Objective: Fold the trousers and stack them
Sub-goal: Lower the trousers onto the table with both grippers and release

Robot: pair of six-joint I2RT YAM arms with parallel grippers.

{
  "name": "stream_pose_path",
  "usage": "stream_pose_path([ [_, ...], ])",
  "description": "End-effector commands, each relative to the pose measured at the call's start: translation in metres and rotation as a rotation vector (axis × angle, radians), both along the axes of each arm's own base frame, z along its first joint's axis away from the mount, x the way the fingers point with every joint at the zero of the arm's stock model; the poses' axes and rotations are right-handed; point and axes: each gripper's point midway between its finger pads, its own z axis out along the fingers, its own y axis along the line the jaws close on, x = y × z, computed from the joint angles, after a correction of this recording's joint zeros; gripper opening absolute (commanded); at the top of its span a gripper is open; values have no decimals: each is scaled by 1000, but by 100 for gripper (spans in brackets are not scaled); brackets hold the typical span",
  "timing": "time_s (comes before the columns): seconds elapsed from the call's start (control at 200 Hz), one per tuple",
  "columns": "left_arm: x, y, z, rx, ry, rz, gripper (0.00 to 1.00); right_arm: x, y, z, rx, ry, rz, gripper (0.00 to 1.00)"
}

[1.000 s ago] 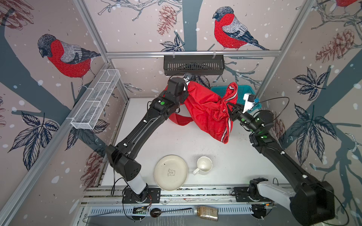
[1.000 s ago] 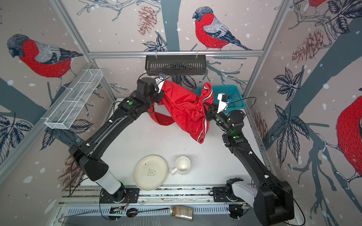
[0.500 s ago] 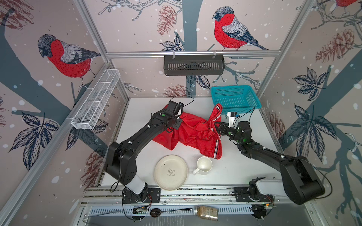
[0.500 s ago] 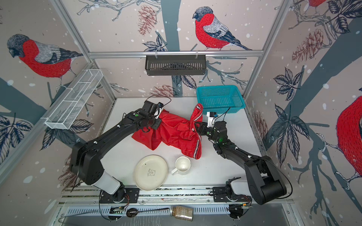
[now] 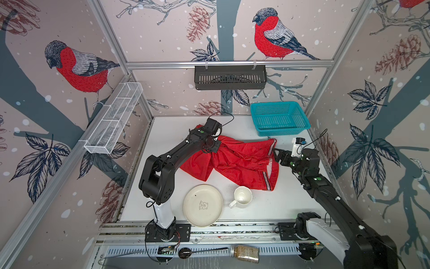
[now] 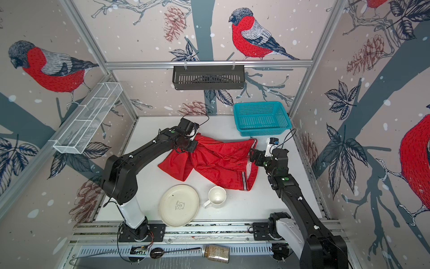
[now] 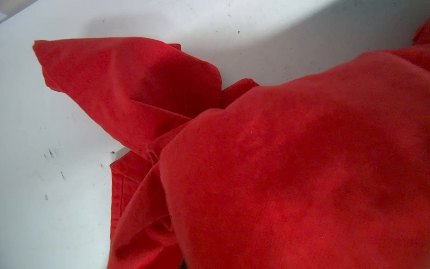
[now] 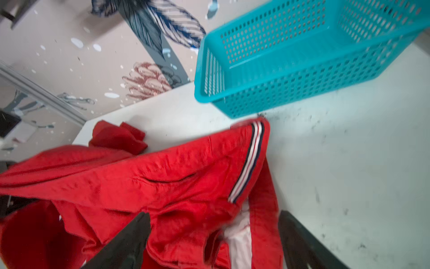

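The red trousers (image 5: pixel 242 163) (image 6: pixel 218 163) lie crumpled across the middle of the white table. Their striped band (image 5: pixel 272 146) (image 8: pixel 249 163) runs along the right end. My left gripper (image 5: pixel 213 146) (image 6: pixel 189 145) sits over the left-middle part of the trousers, where the cloth bunches up. In the left wrist view red cloth (image 7: pixel 279 163) covers the jaws, so its state is hidden. My right gripper (image 5: pixel 277 154) (image 8: pixel 214 223) stands open at the band end. Its fingers (image 8: pixel 137 235) are wide apart, with loose cloth and white lining lying between them.
A teal basket (image 5: pixel 279 118) (image 8: pixel 302 58) stands at the back right, just behind the trousers. A cream plate (image 5: pixel 202 205) and a white mug (image 5: pixel 242 195) sit near the front edge. A black basket (image 5: pixel 230 76) and a wire rack (image 5: pixel 114 118) hang on the walls.
Both arms came down from holding the trousers up in the air. The trousers now lie on the table. My right gripper has opened and let go of the band end.
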Motion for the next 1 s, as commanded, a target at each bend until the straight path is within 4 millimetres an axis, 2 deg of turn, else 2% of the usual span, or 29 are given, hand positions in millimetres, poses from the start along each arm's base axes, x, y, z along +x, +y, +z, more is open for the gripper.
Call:
stream_pose_path([
  [0.0,-6,-2,-5,-8,48,-28,25,-21,4,-41,-17,149,4,88],
  [0.05,-5,0,-4,2,47,-25,30,-25,5,-52,-18,176,-15,88],
  [0.135,-6,6,1,14,35,-18,45,-24,5,-62,-60,174,-48,89],
  [0.25,-9,18,12,40,4,-12,56,-16,17,-68,-38,175,-11,89],
  [0.35,-19,30,15,52,10,4,62,-6,32,-63,-28,163,38,90],
  [0.405,-25,34,17,46,12,9,63,-1,34,-64,-31,162,41,90],
  [0.495,-36,40,16,32,10,26,66,6,26,-85,-112,224,9,91],
  [0.53,-42,43,13,27,13,34,66,7,25,-87,-133,228,6,91],
  [0.555,-45,44,11,21,13,38,67,7,24,-97,-150,258,8,91],
  [0.705,-56,47,-1,-11,11,59,69,6,20,-116,-249,304,-27,94],
  [0.831,-61,51,-10,-4,24,77,69,7,32,-129,-247,333,10,94],
  [0.921,-67,58,-15,19,35,91,69,4,36,-138,-232,360,12,88],
  [0.996,-70,68,-16,47,24,123,70,1,37,-142,-226,365,10,76],
])
